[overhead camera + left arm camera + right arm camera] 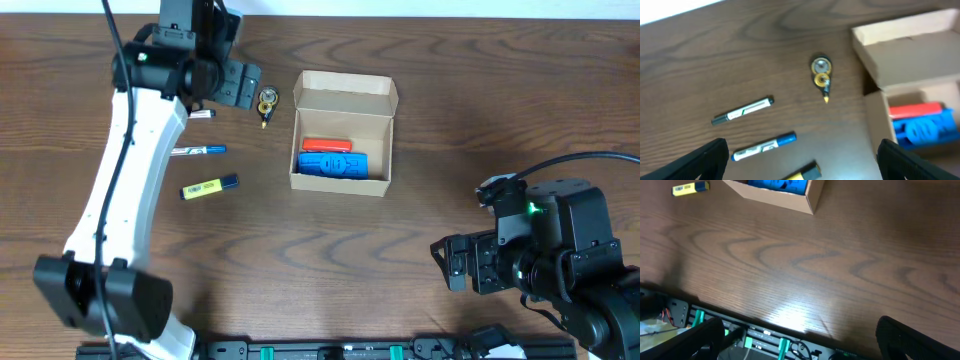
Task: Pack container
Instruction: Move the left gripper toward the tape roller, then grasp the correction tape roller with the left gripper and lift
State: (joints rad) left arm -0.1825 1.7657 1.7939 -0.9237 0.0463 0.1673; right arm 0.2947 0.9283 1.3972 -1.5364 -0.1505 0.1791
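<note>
With left gripper and right gripper both apart, an off-centre descent could nudge the correction tape across the counter.

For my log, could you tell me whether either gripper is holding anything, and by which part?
Nothing is held; the left gripper and right gripper are both open, empty.

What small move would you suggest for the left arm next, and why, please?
Probably lower the open left gripper onto the correction tape, which lies loose on the table, roughly between the fingers in the wrist view. The container stands open with room above its red item and blue item, and three markers lie outside.
</note>
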